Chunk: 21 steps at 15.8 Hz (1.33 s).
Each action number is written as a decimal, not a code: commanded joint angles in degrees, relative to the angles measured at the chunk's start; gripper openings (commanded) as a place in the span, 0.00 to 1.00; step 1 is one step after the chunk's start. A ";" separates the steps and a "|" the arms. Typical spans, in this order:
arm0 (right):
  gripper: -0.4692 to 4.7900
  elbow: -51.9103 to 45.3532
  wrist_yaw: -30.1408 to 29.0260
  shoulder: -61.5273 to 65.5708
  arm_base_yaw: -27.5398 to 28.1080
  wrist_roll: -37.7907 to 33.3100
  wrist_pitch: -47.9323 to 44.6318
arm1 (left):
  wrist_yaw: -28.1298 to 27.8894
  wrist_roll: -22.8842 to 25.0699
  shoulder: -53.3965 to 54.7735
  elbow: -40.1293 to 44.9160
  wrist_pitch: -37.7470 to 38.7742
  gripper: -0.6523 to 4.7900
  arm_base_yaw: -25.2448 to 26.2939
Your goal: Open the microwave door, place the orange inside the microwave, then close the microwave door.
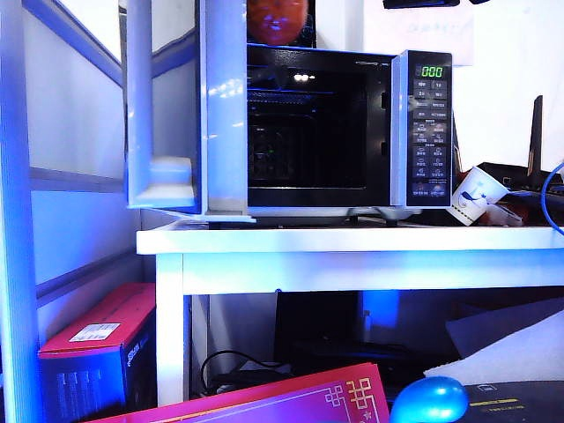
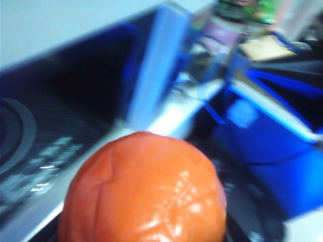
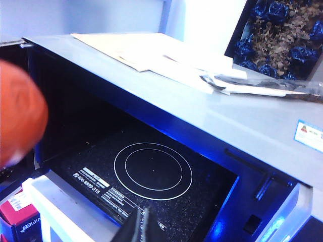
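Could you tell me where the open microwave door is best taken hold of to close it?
I would take the microwave door by its free edge, far from the hinge, coming from its outer face, on the exterior view's left: it stands open. The shut right end effector faces the cavity; the left end effector holds the orange.

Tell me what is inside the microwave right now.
The microwave stands open, its cavity bare: only the dark floor with white rings shows. The orange is outside, at the left end effector. Far corners are too dark.
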State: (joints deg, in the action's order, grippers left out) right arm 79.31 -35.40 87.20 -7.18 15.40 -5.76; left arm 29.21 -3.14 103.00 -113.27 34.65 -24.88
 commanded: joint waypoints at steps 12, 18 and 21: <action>1.00 0.17 -20.41 -0.42 -0.90 7.08 -1.33 | 13.68 -11.65 -0.22 -0.07 -1.36 0.47 0.07; 1.00 0.17 -20.72 -0.31 -3.43 8.90 -1.53 | 13.77 -12.20 -0.22 -0.07 -1.75 0.47 0.07; 1.00 0.17 -18.75 -0.28 -4.87 10.29 -1.53 | 14.80 -12.35 -0.22 -0.07 -1.75 0.47 0.07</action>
State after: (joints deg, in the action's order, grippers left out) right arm 79.31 -55.00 87.09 -11.68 25.21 -6.57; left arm 43.46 -15.29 103.07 -113.27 33.67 -24.77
